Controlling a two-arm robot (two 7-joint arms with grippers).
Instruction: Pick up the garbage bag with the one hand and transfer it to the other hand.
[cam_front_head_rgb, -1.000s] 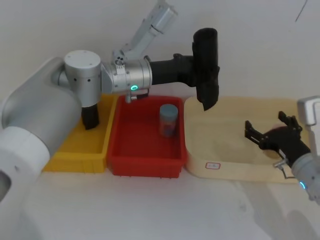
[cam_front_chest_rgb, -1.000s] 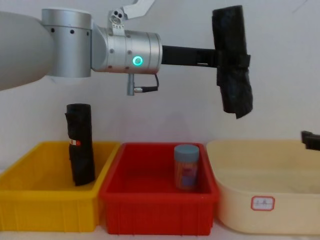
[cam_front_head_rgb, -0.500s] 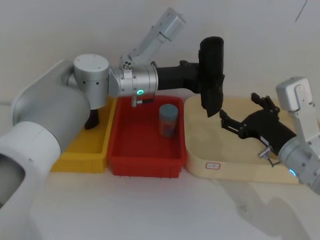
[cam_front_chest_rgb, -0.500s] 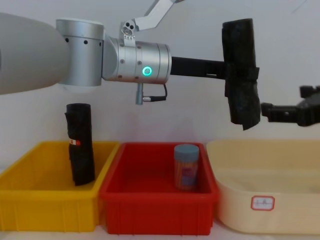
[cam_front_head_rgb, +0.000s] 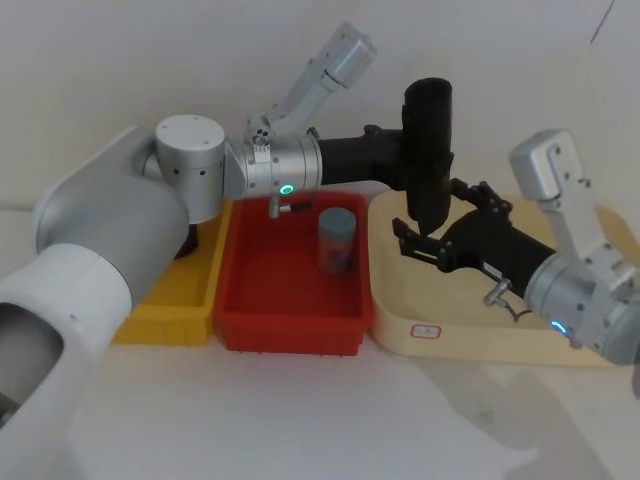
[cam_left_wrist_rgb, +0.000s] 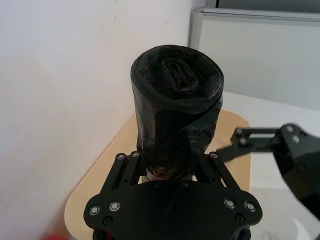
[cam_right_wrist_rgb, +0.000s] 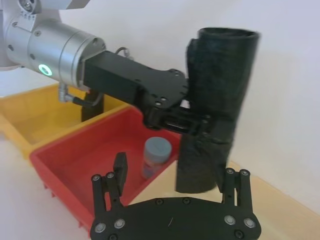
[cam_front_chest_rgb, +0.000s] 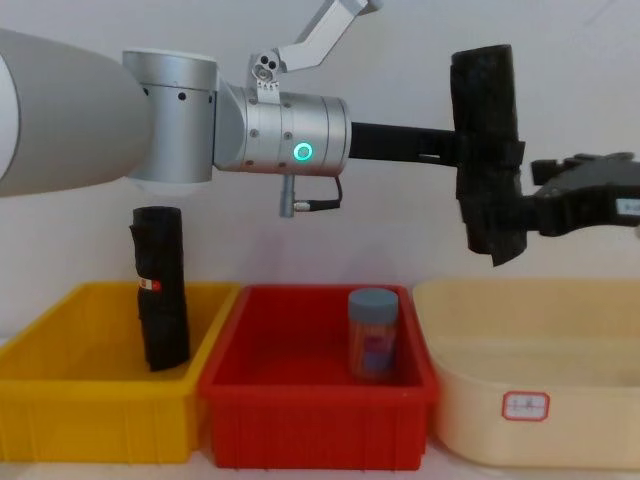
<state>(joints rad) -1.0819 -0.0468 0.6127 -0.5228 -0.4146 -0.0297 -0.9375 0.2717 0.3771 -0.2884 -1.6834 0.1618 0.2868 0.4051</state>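
Observation:
The garbage bag (cam_front_head_rgb: 428, 140), a tall black crinkly roll, hangs upright in the air above the seam between the red bin and the cream tray. My left gripper (cam_front_head_rgb: 415, 165) on the green-lit arm is shut on its middle, as the left wrist view shows with the garbage bag (cam_left_wrist_rgb: 175, 115) standing up between the fingers. My right gripper (cam_front_head_rgb: 428, 215) on the blue-lit arm has reached in from the right and is open, with its fingers on either side of the bag's lower end (cam_right_wrist_rgb: 202, 165). From the chest, the bag (cam_front_chest_rgb: 487, 120) meets the right gripper (cam_front_chest_rgb: 535, 205) at its bottom.
A second black roll (cam_front_chest_rgb: 160, 290) stands in the yellow bin (cam_front_chest_rgb: 90, 420). A blue-lidded jar (cam_front_chest_rgb: 373, 333) stands in the red bin (cam_front_chest_rgb: 320, 425). The cream tray (cam_front_chest_rgb: 560, 410) lies under the right arm. A white wall is close behind.
My right arm has swung up and left from over the cream tray until its open fingers flank the bag's lower end. The left arm with the bag has drifted slightly right.

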